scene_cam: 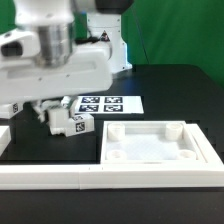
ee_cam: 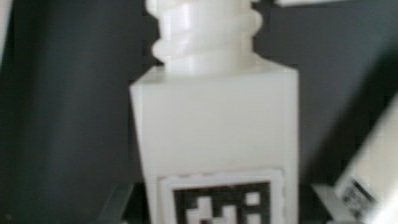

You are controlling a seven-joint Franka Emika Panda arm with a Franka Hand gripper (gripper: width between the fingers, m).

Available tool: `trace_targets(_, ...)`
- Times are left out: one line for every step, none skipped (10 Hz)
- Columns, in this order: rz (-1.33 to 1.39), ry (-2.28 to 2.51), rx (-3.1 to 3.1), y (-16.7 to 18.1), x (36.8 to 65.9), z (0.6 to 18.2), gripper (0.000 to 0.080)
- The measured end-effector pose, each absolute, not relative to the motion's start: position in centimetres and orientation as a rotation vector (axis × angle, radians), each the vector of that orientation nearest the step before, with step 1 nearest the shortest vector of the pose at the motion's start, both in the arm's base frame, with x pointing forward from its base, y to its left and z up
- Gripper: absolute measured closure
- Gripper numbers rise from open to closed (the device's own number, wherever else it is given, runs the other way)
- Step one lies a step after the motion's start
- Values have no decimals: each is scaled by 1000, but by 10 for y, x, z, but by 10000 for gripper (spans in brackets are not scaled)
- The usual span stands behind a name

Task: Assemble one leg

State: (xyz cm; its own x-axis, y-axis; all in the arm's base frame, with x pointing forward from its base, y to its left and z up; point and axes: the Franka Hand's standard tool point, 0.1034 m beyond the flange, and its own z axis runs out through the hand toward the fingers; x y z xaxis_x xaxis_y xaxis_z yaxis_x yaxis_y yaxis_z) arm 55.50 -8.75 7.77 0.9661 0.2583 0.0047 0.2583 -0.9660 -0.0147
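White leg (ee_cam: 210, 110) points away from gripper (ee_cam: 228, 198).

The arm (scene_cam: 52, 62) is held low and angled downward. The gripper (scene_cam: 57, 118) is closed on the leg (ee_cam: 210, 120), with a finger (ee_cam: 118, 203) set against each side.

The leg (scene_cam: 77, 123) is a small white block with flat sides. One end narrows to a short rounded stub (ee_cam: 199, 40), and a black-and-white square tag (ee_cam: 222, 198) sits near the other end. It lies roughly level and low over the black table (scene_cam: 170, 90), with its tagged end between the two fingers (ee_cam: 118, 208) of my pincer (scene_cam: 52, 118). Those fingers press on it, but I cannot tell whether they hold it clear of the table or whether it rests there.
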Motion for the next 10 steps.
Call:
trace_targets(7, -326, -3102, -66, 540, 85, 517)
trace_targets(-16, -262, -3107, -43, 522, 92, 517)
trace_targets(-14, -119, -3108, -18, 504, 94, 515)
trace_targets(-3, -46, -3110, -4, 493, 91, 515)
trace_targets(-3, -69, -3115, -7, 492, 84, 515)
trace_targets(-5, -69, -3115, -7, 493, 85, 515)
trace_targets(-4, -71, -3115, -7, 493, 85, 515)
trace_targets(-2, -71, -3115, -7, 492, 84, 515)
trace_targets(-6, -62, -3115, -6, 489, 81, 515)
trace_targets(-49, -29, -3119, -1, 472, 69, 515)
